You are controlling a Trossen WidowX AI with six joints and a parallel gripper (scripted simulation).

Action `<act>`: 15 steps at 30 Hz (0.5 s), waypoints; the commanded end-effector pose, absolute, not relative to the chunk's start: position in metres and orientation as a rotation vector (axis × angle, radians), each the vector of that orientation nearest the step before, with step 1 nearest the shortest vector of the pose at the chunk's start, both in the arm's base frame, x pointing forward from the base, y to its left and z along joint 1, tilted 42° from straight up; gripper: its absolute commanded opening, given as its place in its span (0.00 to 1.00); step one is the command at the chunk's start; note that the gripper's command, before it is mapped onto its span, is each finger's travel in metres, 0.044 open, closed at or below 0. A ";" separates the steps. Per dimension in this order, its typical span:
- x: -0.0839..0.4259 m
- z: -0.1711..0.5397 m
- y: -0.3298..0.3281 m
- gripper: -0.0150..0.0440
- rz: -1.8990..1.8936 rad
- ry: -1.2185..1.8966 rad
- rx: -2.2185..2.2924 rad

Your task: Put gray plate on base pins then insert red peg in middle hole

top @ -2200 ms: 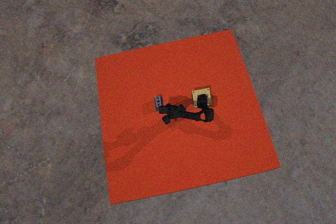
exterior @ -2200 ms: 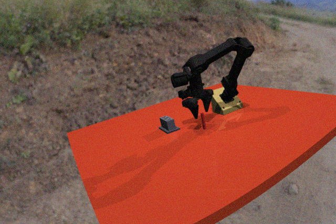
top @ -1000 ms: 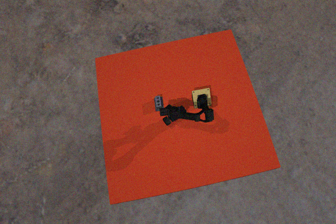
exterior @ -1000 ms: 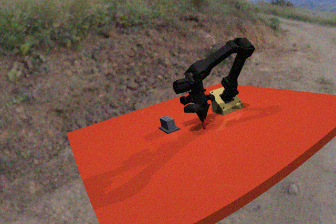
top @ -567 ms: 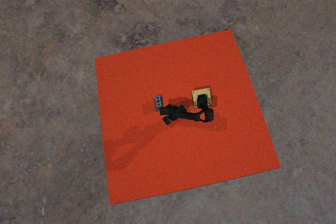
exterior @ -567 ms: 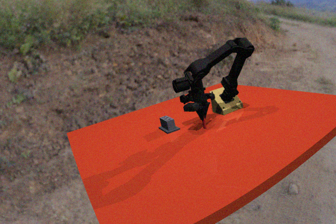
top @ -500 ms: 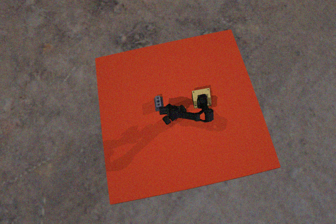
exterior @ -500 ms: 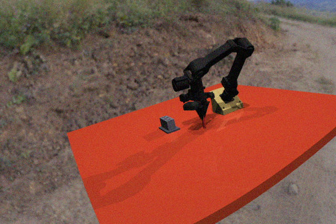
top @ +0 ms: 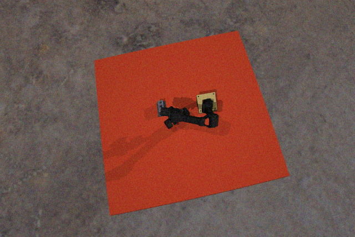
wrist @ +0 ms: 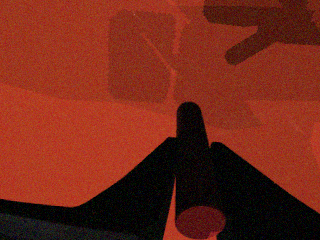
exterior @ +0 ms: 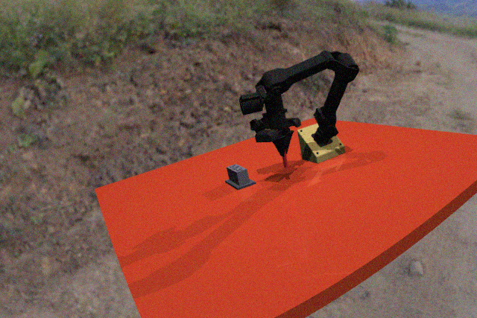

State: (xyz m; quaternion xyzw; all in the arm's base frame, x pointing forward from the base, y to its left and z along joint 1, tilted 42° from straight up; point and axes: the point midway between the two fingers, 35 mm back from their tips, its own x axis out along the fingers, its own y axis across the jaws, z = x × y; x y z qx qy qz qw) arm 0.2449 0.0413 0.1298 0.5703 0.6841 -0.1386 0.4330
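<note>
My gripper [exterior: 285,154] [wrist: 192,149] is shut on the red peg [exterior: 285,162] [wrist: 194,175]. The peg points down from the fingertips, nearly upright, and its lower end hangs above the table. In the top view the arm hides the fingertips and the peg. The gray plate [top: 161,104] [exterior: 237,168] forms the flat-looking top of the gray block, with dark holes showing. The base [exterior: 233,183] stands under it on a wider flange; the seam between plate and base is too small to make out. My gripper is beside the block, on the robot-mount side in the exterior view.
The red table top [top: 177,177] [exterior: 238,261] carries everything. The yellow wedge-shaped robot mount [top: 202,98] [exterior: 307,147] stands behind the gripper in the exterior view. Arm shadows cross the table around the peg and block.
</note>
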 end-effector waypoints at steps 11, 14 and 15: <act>0.257 0.135 0.023 0.25 -0.346 1.703 1.420; 0.264 0.132 0.018 0.25 -0.346 1.702 1.419; 0.266 0.131 0.016 0.25 -0.347 1.702 1.419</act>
